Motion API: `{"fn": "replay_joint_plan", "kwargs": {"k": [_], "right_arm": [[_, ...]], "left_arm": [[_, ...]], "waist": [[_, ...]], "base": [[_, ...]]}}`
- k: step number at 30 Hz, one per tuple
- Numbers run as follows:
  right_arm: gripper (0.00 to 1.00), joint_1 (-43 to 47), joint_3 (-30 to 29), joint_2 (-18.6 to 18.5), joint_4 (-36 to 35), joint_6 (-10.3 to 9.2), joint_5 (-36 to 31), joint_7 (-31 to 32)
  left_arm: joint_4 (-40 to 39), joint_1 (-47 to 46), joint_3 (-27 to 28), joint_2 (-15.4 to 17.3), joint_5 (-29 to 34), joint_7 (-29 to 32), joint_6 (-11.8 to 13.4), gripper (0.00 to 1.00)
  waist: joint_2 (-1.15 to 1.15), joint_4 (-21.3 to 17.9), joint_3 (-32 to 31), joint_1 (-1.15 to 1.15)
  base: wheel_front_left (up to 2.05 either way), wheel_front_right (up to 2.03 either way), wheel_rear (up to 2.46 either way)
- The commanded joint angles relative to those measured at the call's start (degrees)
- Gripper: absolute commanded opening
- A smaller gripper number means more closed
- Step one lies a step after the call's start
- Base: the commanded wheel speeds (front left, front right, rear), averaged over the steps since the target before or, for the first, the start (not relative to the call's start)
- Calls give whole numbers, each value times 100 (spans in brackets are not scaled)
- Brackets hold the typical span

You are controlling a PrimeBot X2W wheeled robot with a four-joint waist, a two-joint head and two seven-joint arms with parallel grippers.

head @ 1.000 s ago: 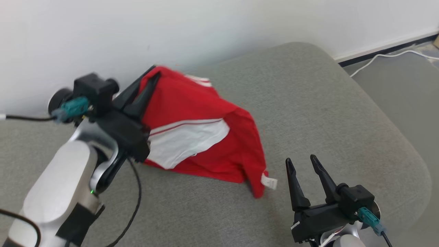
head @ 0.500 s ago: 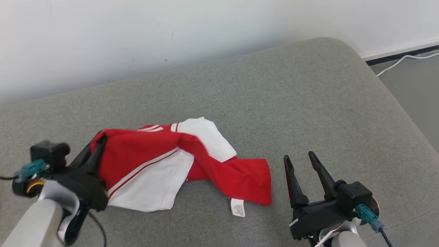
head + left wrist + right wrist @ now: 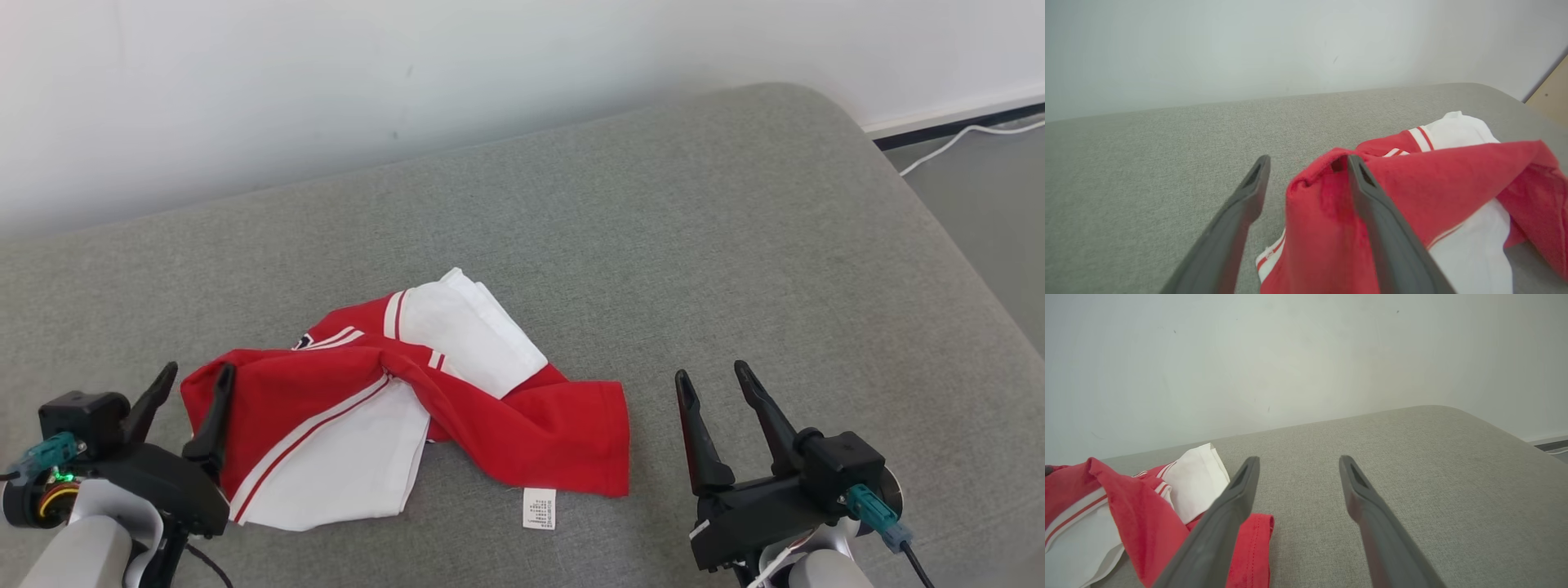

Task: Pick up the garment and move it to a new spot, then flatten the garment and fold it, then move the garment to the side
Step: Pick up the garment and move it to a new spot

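The garment [image 3: 522,425], a red shirt with white panels and stripes, lies crumpled on the grey cushion [image 3: 735,245] in the head view. My left gripper [image 3: 196,382] stands open at the garment's left edge. In the left wrist view, a raised red fold of the garment [image 3: 1433,175] sits between the fingers of my left gripper [image 3: 1306,163] and leans on the right finger [image 3: 1372,204]. My right gripper [image 3: 712,374] is open and empty, just right of the garment's red hem. The right wrist view shows the garment [image 3: 1147,522] to the left of the right gripper [image 3: 1299,459].
A white care label [image 3: 539,508] sticks out from the garment's near hem. A white wall [image 3: 326,82] runs behind the cushion. The cushion rounds off at the right, with floor and a white cable [image 3: 947,143] beyond. Bare cushion stretches behind and right of the garment.
The left gripper held the garment up a second ago; it has since lowered it, then opened. The garment now lies slumped on the cushion. The head view has shifted too.
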Motion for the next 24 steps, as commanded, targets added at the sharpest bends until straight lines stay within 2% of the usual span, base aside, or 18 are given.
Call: {"fn": "replay_joint_plan", "kwargs": {"k": [1, 7, 13, 18, 24], "right_arm": [[100, 5, 7, -1, 2, 4, -25, -19], [100, 74, -25, -2, 23, 4, 15, -18], [100, 140, -85, -2, 61, 4, 17, -18], [100, 200, -150, -1, 62, 4, -29, -18], [100, 258, -259, -1, 55, 4, -110, -18]], "left_arm": [[46, -5, 2, -14, 23, -104, -26, 100], [-111, 183, 163, -61, -7, -329, 67, 100], [-1000, 699, 670, -117, 108, -423, 372, 100], [-1875, 1363, 1089, -303, 345, -428, 551, 100], [-2516, 1945, 1352, -665, 645, -428, 618, 100]], "waist": [[0, 52, -20, 0], [0, 193, -97, 0], [0, 342, -225, 0], [0, 464, -315, 0], [0, 622, -354, 0]], "base": [[0, 0, 0], [0, 0, 0], [0, 0, 0], [0, 0, 0], [0, 0, 0]]}}
